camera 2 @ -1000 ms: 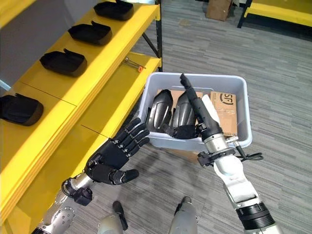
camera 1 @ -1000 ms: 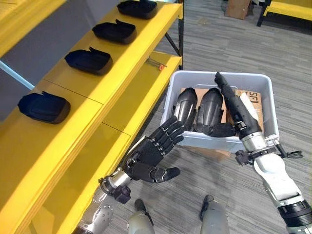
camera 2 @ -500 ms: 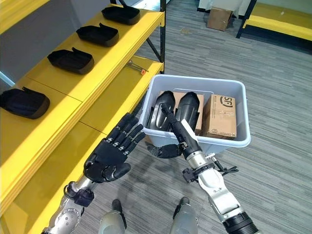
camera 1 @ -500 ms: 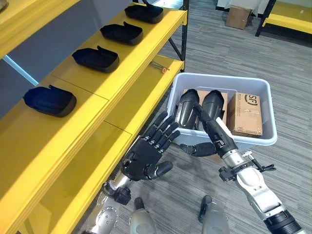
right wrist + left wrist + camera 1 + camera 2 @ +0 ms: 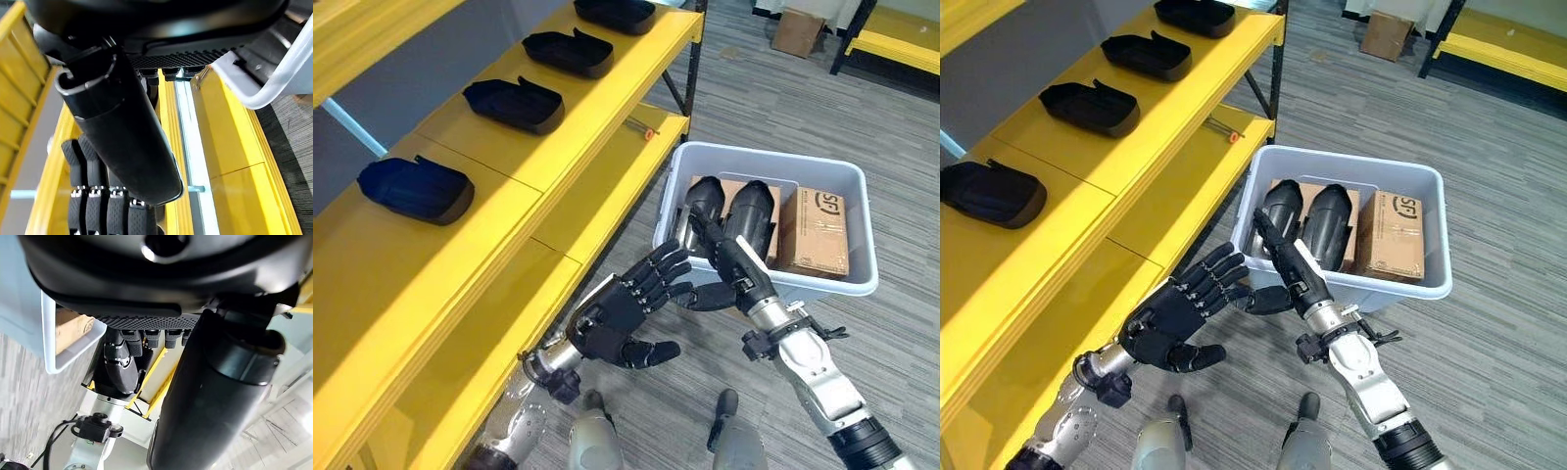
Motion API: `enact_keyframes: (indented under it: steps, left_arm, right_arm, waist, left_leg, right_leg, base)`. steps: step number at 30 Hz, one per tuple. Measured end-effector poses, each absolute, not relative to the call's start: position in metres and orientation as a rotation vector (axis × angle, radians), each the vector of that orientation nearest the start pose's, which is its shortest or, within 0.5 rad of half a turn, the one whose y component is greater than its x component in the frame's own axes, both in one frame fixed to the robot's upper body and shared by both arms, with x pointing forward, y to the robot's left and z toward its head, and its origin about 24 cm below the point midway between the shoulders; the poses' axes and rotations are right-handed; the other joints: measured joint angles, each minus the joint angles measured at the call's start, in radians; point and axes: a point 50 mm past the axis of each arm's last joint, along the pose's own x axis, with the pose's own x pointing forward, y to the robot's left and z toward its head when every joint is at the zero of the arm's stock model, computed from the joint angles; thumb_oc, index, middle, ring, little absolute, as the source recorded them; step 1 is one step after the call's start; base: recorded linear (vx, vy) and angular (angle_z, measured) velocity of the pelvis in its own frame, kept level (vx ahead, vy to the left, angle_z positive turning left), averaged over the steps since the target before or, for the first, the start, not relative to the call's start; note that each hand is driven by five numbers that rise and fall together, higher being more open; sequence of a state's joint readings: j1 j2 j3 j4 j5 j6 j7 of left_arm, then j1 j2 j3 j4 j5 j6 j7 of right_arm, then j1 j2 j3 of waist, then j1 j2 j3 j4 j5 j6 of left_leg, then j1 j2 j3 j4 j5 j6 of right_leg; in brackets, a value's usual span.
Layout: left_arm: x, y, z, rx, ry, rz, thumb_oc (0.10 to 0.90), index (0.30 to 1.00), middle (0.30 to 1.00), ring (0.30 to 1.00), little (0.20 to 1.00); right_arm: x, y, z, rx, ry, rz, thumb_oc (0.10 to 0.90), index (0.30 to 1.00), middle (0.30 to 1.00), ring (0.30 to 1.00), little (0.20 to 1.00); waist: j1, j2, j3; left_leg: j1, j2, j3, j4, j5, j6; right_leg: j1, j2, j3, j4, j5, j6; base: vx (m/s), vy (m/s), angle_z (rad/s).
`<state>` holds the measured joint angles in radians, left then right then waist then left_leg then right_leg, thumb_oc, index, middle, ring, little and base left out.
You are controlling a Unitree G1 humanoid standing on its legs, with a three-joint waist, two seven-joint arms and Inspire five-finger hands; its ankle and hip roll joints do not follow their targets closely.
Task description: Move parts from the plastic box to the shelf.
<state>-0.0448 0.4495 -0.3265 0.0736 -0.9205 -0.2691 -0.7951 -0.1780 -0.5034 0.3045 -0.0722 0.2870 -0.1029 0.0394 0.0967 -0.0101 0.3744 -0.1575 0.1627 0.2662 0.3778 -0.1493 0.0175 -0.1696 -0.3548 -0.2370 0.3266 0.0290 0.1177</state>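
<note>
Parts (image 5: 729, 217), two glossy black curved shells, stand side by side on end in the pale grey plastic box (image 5: 862, 235), leaning against brown cardboard at its back wall. We see a brown cardboard carton (image 5: 814, 231) at their three o'clock, just beside them in the same box. The box sits on brown cardboard over a grey carpeted floor (image 5: 901, 117), near the foot of the yellow shelf (image 5: 509, 157), which runs from seven o'clock up to twelve o'clock in the head views.

We find four more black moulded parts (image 5: 514, 103) laid in a row along the upper yellow board, well apart from one another. A small orange-tipped tool (image 5: 637, 127) lies on the lower board.

Our left hand (image 5: 617, 318) hangs at eight o'clock of the box, just outside its near wall, fingers spread wide and holding nothing. Our right hand (image 5: 729, 266) crosses the near rim at the box's seven o'clock, fingers straight and close together, pointing at the two shells; its thumb sticks out toward the left hand. We cannot tell whether the fingertips touch the nearer shell.
</note>
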Motion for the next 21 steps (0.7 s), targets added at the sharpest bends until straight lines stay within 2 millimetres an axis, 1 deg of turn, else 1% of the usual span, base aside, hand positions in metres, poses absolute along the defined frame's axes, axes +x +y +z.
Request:
enact_keyframes:
  steps: [1,2,3,4,5,6,7,8,9,10,11,12,13,14,15,16,17,18,19,20,21]
  left_arm:
    - [0.233,0.149,0.064,-0.430,-0.232,-0.942,0.900,1.000,1.000,1.000,1.000]
    - [0.230,0.153,0.062,-0.431,-0.227,-0.928,0.900,1.000,1.000,1.000,1.000]
    - [0.228,0.157,0.062,-0.435,-0.228,-0.908,0.900,1.000,1.000,1.000,1.000]
    - [0.227,0.159,0.063,-0.429,-0.231,-0.903,0.900,1.000,1.000,1.000,1.000]
    - [0.228,0.159,0.064,-0.417,-0.233,-0.903,0.900,1.000,1.000,1.000,1.000]
    - [0.228,0.160,0.064,-0.410,-0.230,-0.904,0.900,1.000,1.000,1.000,1.000]
    - [0.228,0.159,0.064,-0.410,-0.225,-0.904,0.900,1.000,1.000,1.000,1.000]
    - [0.230,0.158,0.064,-0.404,-0.216,-0.900,0.900,1.000,1.000,1.000,1.000]
    - [0.232,0.159,0.062,-0.405,-0.204,-0.889,0.900,1.000,1.000,1.000,1.000]
    - [0.232,0.159,0.060,-0.407,-0.192,-0.876,0.900,1.000,1.000,1.000,1.000]
    - [0.232,0.160,0.058,-0.410,-0.182,-0.867,0.900,1.000,1.000,1.000,1.000]
    - [0.232,0.162,0.055,-0.408,-0.172,-0.861,0.900,1.000,1.000,1.000,1.000]
    - [0.232,0.164,0.055,-0.399,-0.169,-0.859,0.900,1.000,1.000,1.000,1.000]
    - [0.231,0.165,0.054,-0.394,-0.158,-0.862,0.900,1.000,1.000,1.000,1.000]
    - [0.228,0.168,0.052,-0.386,-0.146,-0.870,0.900,1.000,1.000,1.000,1.000]
    - [0.225,0.168,0.048,-0.399,-0.136,-0.865,0.900,1.000,1.000,1.000,1.000]
    - [0.215,0.162,0.038,-0.461,-0.110,-0.844,0.900,1.000,1.000,1.000,1.000]
    - [0.209,0.158,0.033,-0.487,-0.096,-0.845,0.900,1.000,1.000,1.000,1.000]
    - [0.205,0.156,0.031,-0.503,-0.090,-0.847,0.900,1.000,1.000,1.000,1.000]
    - [0.201,0.153,0.029,-0.525,-0.089,-0.856,0.900,1.000,1.000,1.000,1.000]
    - [0.201,0.151,0.029,-0.537,-0.091,-0.867,0.900,1.000,1.000,1.000,1.000]
  right_arm:
    - [0.272,-0.148,0.100,-0.202,-0.222,0.385,0.900,1.000,1.000,1.000,1.000]
    - [0.273,-0.141,0.100,-0.194,-0.223,0.389,0.900,1.000,1.000,1.000,1.000]
    - [0.274,-0.137,0.101,-0.198,-0.223,0.396,0.900,1.000,1.000,1.000,1.000]
    - [0.275,-0.136,0.100,-0.193,-0.222,0.394,0.900,1.000,1.000,1.000,1.000]
    - [0.276,-0.134,0.100,-0.183,-0.221,0.389,0.900,1.000,1.000,1.000,1.000]
    - [0.275,-0.134,0.099,-0.180,-0.217,0.386,0.900,1.000,1.000,1.000,1.000]
    - [0.273,-0.134,0.095,-0.170,-0.204,0.379,0.900,1.000,1.000,1.000,1.000]
    - [0.272,-0.134,0.093,-0.160,-0.198,0.370,0.900,1.000,1.000,1.000,1.000]
    - [0.270,-0.134,0.090,-0.150,-0.190,0.361,0.900,1.000,1.000,1.000,1.000]
    - [0.269,-0.133,0.087,-0.140,-0.174,0.358,0.900,1.000,1.000,1.000,1.000]
    - [0.269,-0.131,0.084,-0.136,-0.163,0.359,0.900,1.000,1.000,1.000,1.000]
    - [0.270,-0.130,0.080,-0.142,-0.145,0.354,0.900,1.000,1.000,1.000,1.000]
    - [0.270,-0.131,0.078,-0.155,-0.139,0.352,0.900,1.000,1.000,1.000,1.000]
    - [0.270,-0.131,0.076,-0.164,-0.135,0.352,0.900,1.000,1.000,1.000,1.000]
    - [0.268,-0.132,0.072,-0.162,-0.117,0.354,0.900,1.000,1.000,1.000,1.000]
    - [0.266,-0.135,0.069,-0.171,-0.103,0.357,0.900,1.000,1.000,1.000,1.000]
    - [0.267,-0.144,0.067,-0.206,-0.083,0.358,0.900,1.000,1.000,1.000,1.000]
    - [0.266,-0.150,0.066,-0.225,-0.070,0.354,0.900,1.000,1.000,1.000,1.000]
    - [0.266,-0.153,0.065,-0.242,-0.059,0.352,0.900,1.000,1.000,1.000,1.000]
    - [0.267,-0.162,0.065,-0.273,-0.046,0.346,0.900,1.000,1.000,1.000,1.000]
    - [0.267,-0.169,0.066,-0.293,-0.041,0.336,0.900,1.000,1.000,1.000,1.000]
  waist:
    - [0.002,-0.003,-0.003]
    - [0.018,-0.019,-0.009]
    - [0.026,-0.020,-0.010]
    - [0.026,-0.020,-0.011]
    - [0.027,-0.022,-0.012]
    - [0.023,-0.020,-0.012]
    - [0.014,-0.028,-0.026]
    - [-0.001,-0.035,-0.030]
    - [-0.019,-0.034,-0.031]
    - [-0.031,-0.034,-0.031]
    - [-0.039,-0.035,-0.032]
    - [-0.040,-0.035,-0.032]
    - [-0.039,-0.036,-0.032]
    - [-0.040,-0.039,-0.034]
    - [-0.041,-0.056,-0.043]
    - [-0.038,-0.054,-0.050]
    - [-0.043,0.009,-0.056]
    - [-0.048,0.036,-0.058]
    - [-0.055,0.044,-0.060]
    - [-0.072,0.048,-0.062]
    - [-0.082,0.050,-0.062]
  left_leg:
    - [0.009,0.006,0.000,0.013,-0.005,-0.024]
    - [0.031,-0.001,0.011,0.010,-0.002,-0.042]
    - [0.045,-0.002,0.018,0.013,-0.001,-0.048]
    - [0.052,0.000,0.021,0.012,0.003,-0.051]
    - [0.082,-0.004,0.022,-0.029,0.010,-0.046]
    - [0.096,0.001,0.024,-0.051,0.012,-0.044]
    - [0.099,-0.005,0.029,-0.074,0.014,-0.045]
    - [0.097,-0.012,0.033,-0.081,0.017,-0.048]
    - [0.093,-0.018,0.027,-0.080,0.017,-0.049]
    - [0.094,-0.014,0.026,-0.080,0.015,-0.052]
    - [0.097,-0.010,0.026,-0.081,0.016,-0.055]
    - [0.102,0.009,0.026,-0.081,0.021,-0.067]
    - [0.106,0.024,0.022,-0.086,0.028,-0.082]
    - [0.107,0.032,0.012,-0.088,0.032,-0.099]
    - [0.110,0.036,-0.017,-0.088,0.037,-0.144]
    - [0.114,0.045,-0.037,-0.086,0.036,-0.173]
    - [0.119,0.102,-0.047,-0.104,0.055,-0.161]
    - [0.140,0.124,-0.048,-0.136,0.073,-0.154]
    - [0.153,0.135,-0.044,-0.161,0.094,-0.150]
    - [0.169,0.141,-0.031,-0.192,0.126,-0.136]
    - [0.182,0.147,-0.017,-0.208,0.138,-0.130]
  right_leg:
    - [-0.058,0.006,-0.019,0.290,-0.132,-0.004]
    - [-0.080,0.012,-0.063,0.409,-0.149,-0.041]
    - [-0.068,0.008,-0.068,0.402,-0.132,-0.060]
    - [-0.053,0.014,-0.069,0.386,-0.125,-0.062]
    - [-0.051,0.013,-0.058,0.381,-0.090,-0.066]
    - [-0.065,0.008,-0.045,0.382,-0.100,-0.062]
    - [-0.055,-0.003,-0.030,0.255,-0.133,-0.030]
    - [-0.051,-0.032,-0.020,0.136,-0.124,-0.002]
    - [-0.050,-0.075,-0.015,0.036,-0.078,0.044]
    - [-0.051,-0.116,-0.012,-0.042,-0.023,0.066]
    - [-0.049,-0.135,-0.016,-0.090,0.014,0.071]
    - [-0.046,-0.150,-0.015,-0.163,0.080,0.061]
    - [-0.029,-0.146,-0.017,-0.204,0.115,0.060]
    - [-0.010,-0.134,-0.018,-0.235,0.134,0.054]
    - [0.045,-0.117,-0.019,-0.240,0.144,0.050]
    - [0.075,-0.104,-0.025,-0.226,0.150,0.129]
    - [0.068,-0.039,-0.035,-0.194,0.117,0.084]
    - [0.068,-0.014,-0.043,-0.176,0.102,0.078]
    - [0.067,-0.002,-0.044,-0.163,0.086,0.071]
    - [0.067,0.005,-0.048,-0.144,0.066,0.064]
    - [0.067,0.011,-0.046,-0.136,0.054,0.065]
  base:
    - [0.20,0.118,-0.07]
    - [0.18,0.020,-0.13]
    - [0.14,-0.018,-0.21]
    - [0.19,-0.157,-0.10]
    - [0.21,-0.210,-0.03]
    - [0.27,-0.420,-0.07]
    - [0.22,-0.392,-0.07]
    - [0.24,-0.451,0.02]
    - [0.20,-0.266,0.04]
    - [0.20,-0.227,0.05]
    - [0.26,-0.232,-0.06]
    - [0.35,-0.305,-0.05]
    - [0.30,-0.258,0.01]
    - [0.30,-0.236,0.34]
    - [0.28,-0.200,0.54]
    - [0.43,-0.274,0.45]
    - [0.32,-0.187,0.15]
    - [0.30,-0.157,-0.07]
    - [0.23,-0.121,-0.03]
    - [0.22,-0.120,-0.03]
    - [0.23,-0.140,-0.06]
